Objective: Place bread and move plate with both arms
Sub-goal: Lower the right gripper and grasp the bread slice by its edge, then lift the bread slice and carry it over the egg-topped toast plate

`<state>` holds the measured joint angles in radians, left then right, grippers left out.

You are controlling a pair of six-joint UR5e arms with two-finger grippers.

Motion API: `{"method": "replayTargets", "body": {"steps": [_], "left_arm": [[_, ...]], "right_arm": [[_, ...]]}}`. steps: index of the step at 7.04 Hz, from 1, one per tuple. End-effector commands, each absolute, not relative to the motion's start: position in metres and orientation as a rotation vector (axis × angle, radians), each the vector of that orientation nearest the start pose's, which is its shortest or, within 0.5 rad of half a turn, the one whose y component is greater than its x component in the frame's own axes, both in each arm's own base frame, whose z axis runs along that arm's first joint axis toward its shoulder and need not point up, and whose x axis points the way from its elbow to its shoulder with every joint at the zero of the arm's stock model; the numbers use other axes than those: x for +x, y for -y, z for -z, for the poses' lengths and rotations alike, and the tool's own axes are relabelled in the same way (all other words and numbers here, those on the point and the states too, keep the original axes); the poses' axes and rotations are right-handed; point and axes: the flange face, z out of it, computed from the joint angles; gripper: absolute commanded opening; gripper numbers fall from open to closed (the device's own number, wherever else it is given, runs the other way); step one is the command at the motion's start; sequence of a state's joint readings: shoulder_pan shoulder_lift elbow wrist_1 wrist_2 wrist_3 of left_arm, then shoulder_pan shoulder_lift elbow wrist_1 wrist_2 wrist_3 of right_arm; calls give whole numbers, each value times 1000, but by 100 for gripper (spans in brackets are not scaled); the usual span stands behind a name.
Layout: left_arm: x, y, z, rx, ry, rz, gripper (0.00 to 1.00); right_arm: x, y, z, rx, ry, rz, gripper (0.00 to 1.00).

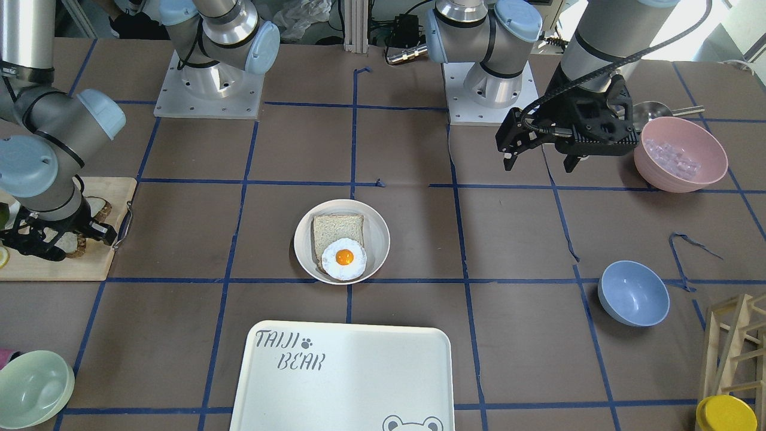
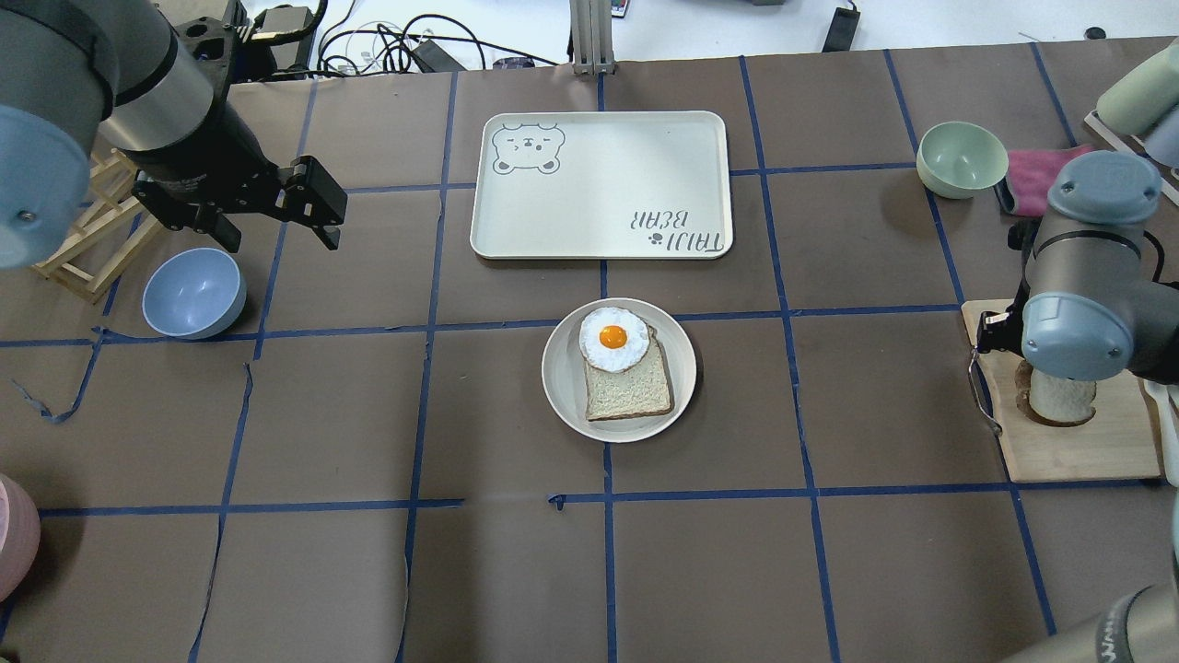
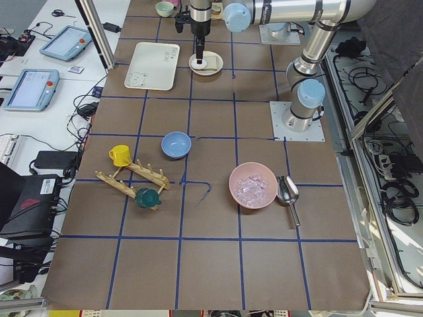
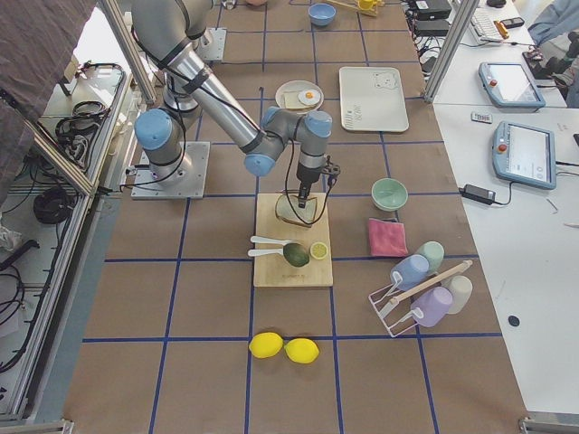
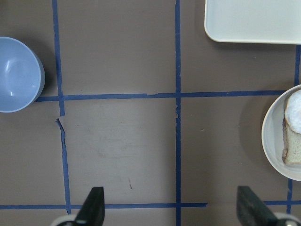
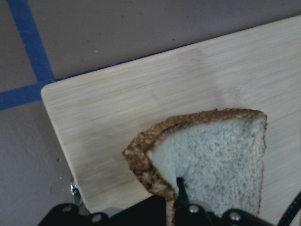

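Bread [image 6: 211, 160] lies on the cutting board [image 6: 117, 108], well apart from the plate [image 1: 378, 227] mid-worktop [image 1: 514, 239]. Right hand [image 1: 45, 242] is down on it, one finger on the crumb. Pinch: cannot tell. Left hand [image 2: 279, 235] is spread and idle. Risk: a shallow hold could tear or drop the slice, or it could knock the egg [image 1: 343, 258] when placed.

Bread [image 2: 1059, 401] maybe half under R arm [image 2: 1079, 308].

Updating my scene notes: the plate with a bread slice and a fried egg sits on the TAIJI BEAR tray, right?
Not quite. The plate with the bread slice and fried egg sits on the table, apart from the TAIJI BEAR tray, as the overhead exterior view shows.
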<state>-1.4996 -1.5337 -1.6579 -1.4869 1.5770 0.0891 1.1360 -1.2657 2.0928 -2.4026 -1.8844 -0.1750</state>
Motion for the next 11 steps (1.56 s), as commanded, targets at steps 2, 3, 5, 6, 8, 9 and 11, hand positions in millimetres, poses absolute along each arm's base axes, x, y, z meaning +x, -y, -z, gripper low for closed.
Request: {"method": "replayTargets", "body": {"steps": [2,3,5,6,8,9,11], "left_arm": [[-98,488,-472,26,-3132,54,100],[-98,487,-473,26,-3130,56,100],[-98,488,-472,29,-3132,54,100],[-98,487,-473,26,-3132,59,100],[-98,488,-471,31,-3132,54,100],[-98,488,-474,26,-3131,64,100],[-98,487,-472,29,-3131,62,100]], "right_arm": [[-111,491,-204,448,-3453,-113,0],[-104,495,-216,434,-3468,-70,0],[-85,503,-247,384,-3508,-4,0],[-79,507,-259,405,-3506,-48,0],[-57,525,-297,344,-3521,-47,0],[-53,530,-309,398,-3531,-78,0],[2,523,-361,360,-3524,-99,0]]}}
